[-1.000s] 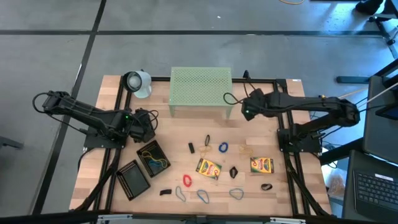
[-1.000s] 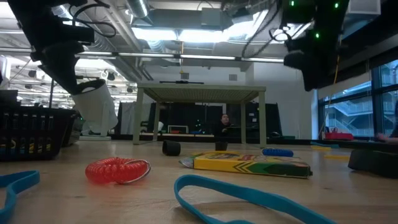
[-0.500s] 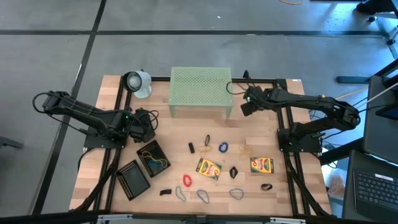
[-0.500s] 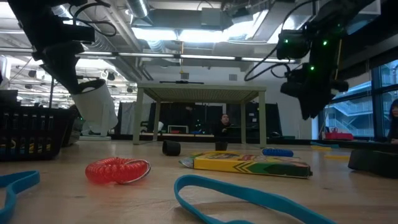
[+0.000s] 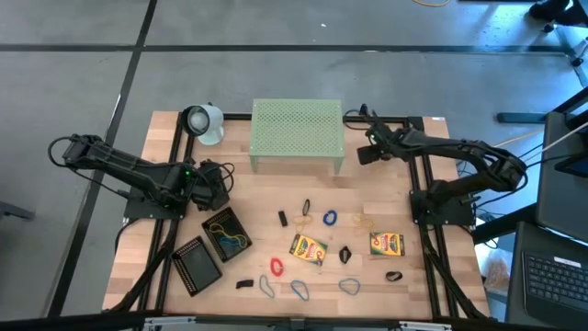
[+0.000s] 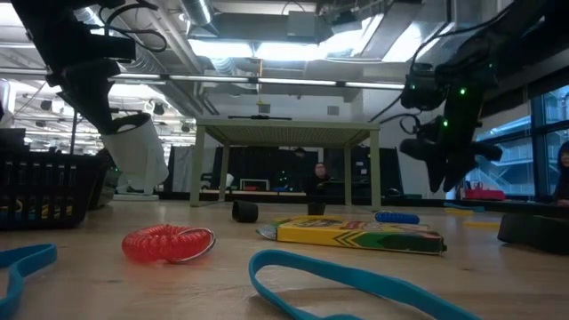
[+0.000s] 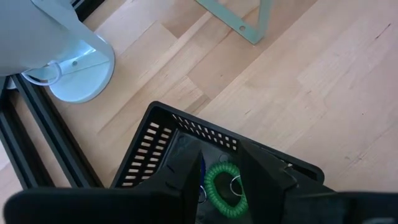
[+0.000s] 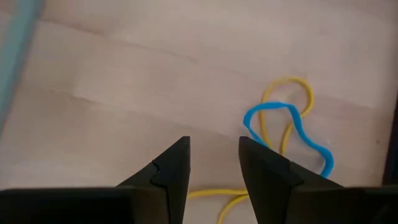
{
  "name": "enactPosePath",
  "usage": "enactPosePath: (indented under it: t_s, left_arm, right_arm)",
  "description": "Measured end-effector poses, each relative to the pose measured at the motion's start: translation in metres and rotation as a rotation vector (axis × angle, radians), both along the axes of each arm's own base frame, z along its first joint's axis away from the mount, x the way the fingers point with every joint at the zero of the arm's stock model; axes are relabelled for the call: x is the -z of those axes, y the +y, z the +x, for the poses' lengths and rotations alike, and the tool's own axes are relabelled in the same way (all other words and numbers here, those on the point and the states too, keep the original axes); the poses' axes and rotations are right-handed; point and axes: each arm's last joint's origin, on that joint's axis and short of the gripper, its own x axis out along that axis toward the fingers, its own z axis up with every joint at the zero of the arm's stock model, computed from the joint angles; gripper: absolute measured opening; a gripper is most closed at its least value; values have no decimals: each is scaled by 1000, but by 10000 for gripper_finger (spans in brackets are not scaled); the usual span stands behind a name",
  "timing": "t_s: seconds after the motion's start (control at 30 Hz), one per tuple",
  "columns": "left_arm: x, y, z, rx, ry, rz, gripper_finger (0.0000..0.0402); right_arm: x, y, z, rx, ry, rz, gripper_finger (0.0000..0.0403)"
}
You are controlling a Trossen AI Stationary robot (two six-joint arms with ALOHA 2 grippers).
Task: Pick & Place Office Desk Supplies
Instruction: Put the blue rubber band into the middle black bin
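Change: the right gripper has moved lower beside the pale-green perforated metal stand's right end, near the table's far edge; the left gripper has stayed put.
Right gripper: fingers parted by a narrow gap, nothing between them, hanging above the pale wooden tabletop.
Rubber bands: in the right wrist view a thin blue rubber-band loop lies tangled with a thin yellow rubber-band loop on the wood, just ahead of the fingers and off to one side, untouched.
Left gripper: poised over the black rectangular mesh tray, fingers slightly apart, gripping nothing.
Tray contents: a green coiled band sits in the tray directly ahead of the gap between the left fingers.
Other supplies: two yellow-green crayon boxes, a red coiled band and small black binder clips lie on the near half of the table, well apart from both grippers.
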Motion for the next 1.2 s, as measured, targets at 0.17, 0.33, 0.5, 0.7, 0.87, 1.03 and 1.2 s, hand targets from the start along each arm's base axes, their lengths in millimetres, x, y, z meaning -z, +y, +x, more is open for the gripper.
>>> enactPosePath:
  t_s: [0.17, 0.33, 0.5, 0.7, 0.87, 1.03, 1.2]
  left_arm:
    - [0, 0, 0, 0, 0, 0, 100]
    - [0, 0, 0, 0, -1, 0, 98]
    - [0, 0, 0, 0, -1, 0, 98]
    - [0, 0, 0, 0, 0, 0, 98]
    - [0, 0, 0, 0, -1, 0, 98]
    - [0, 0, 0, 0, -1, 0, 97]
    - [0, 0, 0, 0, -1, 0, 98]
  right_arm:
    - [15, -6, 0, 27, 59, 7, 139]
    - [26, -15, 0, 46, 103, -12, 139]
    - [32, -22, 0, 61, 97, -9, 139]
    - [32, -22, 0, 62, 96, -13, 132]
    - [32, -22, 1, 61, 91, -12, 94]
    - [32, -22, 0, 62, 94, -12, 34]
    - [33, -22, 0, 61, 102, -15, 10]
